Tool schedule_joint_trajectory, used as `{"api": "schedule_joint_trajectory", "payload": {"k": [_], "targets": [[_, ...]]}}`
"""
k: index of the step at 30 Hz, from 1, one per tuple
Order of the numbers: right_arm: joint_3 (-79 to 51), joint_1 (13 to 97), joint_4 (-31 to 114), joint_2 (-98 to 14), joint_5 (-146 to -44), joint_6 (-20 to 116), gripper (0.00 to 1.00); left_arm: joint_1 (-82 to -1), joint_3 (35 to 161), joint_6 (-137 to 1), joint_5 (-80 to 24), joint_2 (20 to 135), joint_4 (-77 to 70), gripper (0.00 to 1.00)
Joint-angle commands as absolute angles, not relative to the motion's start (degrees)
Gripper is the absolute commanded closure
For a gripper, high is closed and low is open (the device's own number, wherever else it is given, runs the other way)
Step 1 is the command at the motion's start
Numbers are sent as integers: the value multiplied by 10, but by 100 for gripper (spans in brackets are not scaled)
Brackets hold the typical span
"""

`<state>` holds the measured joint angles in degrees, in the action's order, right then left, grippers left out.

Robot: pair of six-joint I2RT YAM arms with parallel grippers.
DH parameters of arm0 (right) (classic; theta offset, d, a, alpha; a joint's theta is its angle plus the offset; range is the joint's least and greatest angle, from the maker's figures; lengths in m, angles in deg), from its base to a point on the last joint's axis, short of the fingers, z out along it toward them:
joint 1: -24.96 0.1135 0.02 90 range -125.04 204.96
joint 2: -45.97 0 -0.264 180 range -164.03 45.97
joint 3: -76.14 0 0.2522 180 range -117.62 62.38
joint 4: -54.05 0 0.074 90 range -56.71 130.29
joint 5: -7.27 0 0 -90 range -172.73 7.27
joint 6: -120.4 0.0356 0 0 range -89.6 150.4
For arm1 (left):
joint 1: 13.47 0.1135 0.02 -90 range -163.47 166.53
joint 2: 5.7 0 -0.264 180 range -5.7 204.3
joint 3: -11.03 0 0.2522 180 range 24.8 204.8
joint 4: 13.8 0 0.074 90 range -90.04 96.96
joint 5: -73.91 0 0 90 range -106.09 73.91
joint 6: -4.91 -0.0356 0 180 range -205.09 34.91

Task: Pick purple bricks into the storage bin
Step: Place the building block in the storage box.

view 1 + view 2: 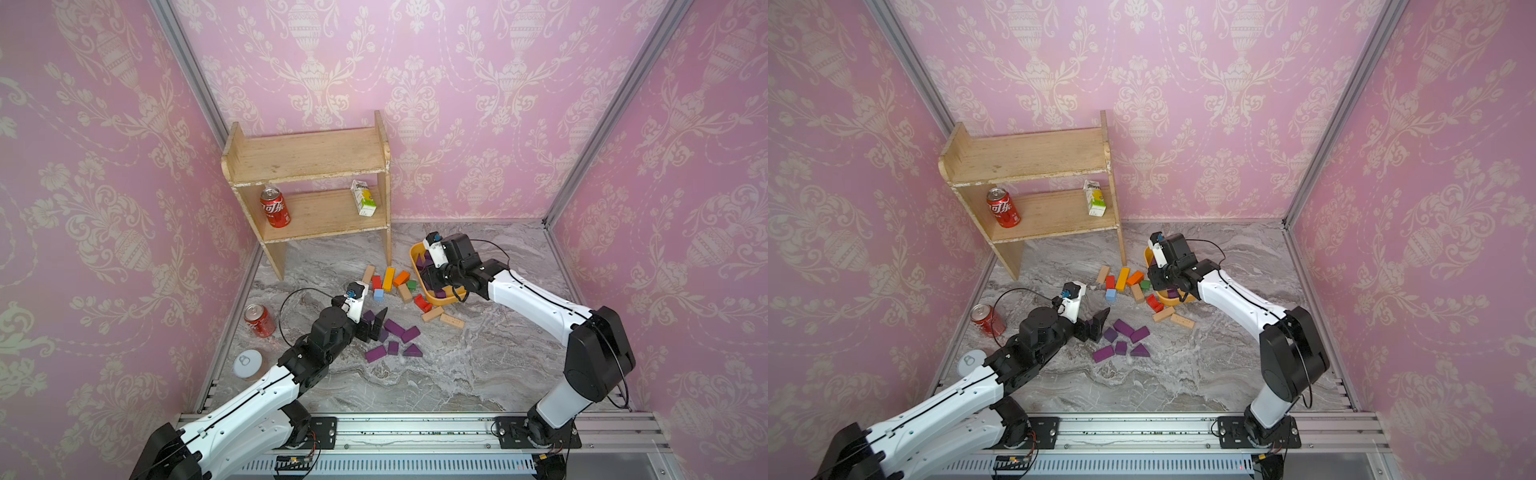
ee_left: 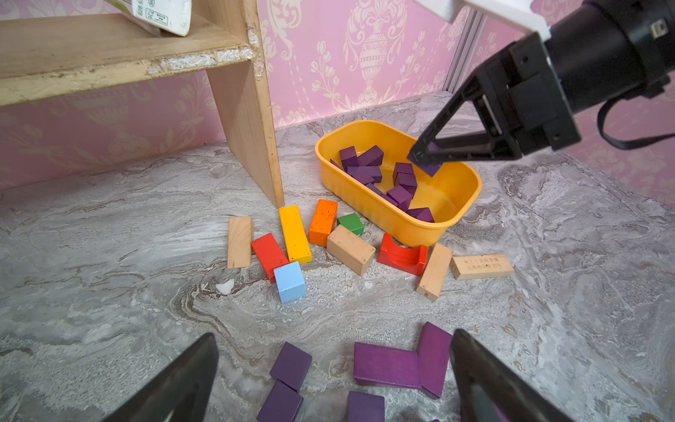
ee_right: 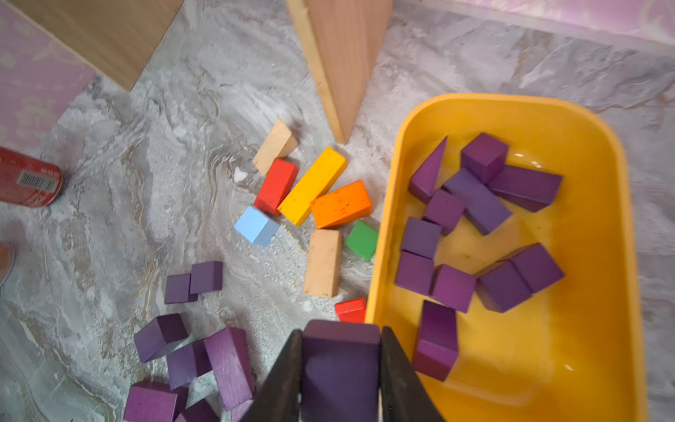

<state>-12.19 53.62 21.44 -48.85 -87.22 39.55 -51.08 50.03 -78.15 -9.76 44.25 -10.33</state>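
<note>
- Over the shallow yellow-orange plastic storage bin, the right gripper is clamped on one held dark-purple wooden brick, with a black finger flat against each side.
- Inside the bin, about a dozen binned purple bricks lie jumbled: cubes, cuboids and a wedge.
- Near the left arm, loose purple bricks form a cluster on the grey marbled table, well apart from the bin.
- The left gripper hangs just over that cluster, its jaws spread wide and holding nothing.
- Between cluster and bin lie the coloured and tan blocks: red, orange, yellow, green, light blue and plain wood.
- A wooden two-tier shelf stands behind them.
</note>
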Motion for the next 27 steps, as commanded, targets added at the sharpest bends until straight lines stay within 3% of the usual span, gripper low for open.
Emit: {"api": "schedule_joint_trajectory", "payload": {"k": [1, 12, 14, 18, 27], "targets": [[-135, 505, 180, -511, -852, 391, 73, -507, 513, -788, -108, 458, -121, 1], [-187, 463, 139, -602, -823, 382, 72, -507, 510, -787, -123, 498, -170, 1], [-197, 463, 124, -612, -808, 383, 66, -507, 506, -787, -125, 508, -185, 1], [-185, 463, 131, -597, -801, 387, 38, -506, 514, -798, -125, 534, -200, 1], [-83, 478, 155, -463, -849, 390, 36, -506, 574, -809, -98, 544, -40, 1]]}}
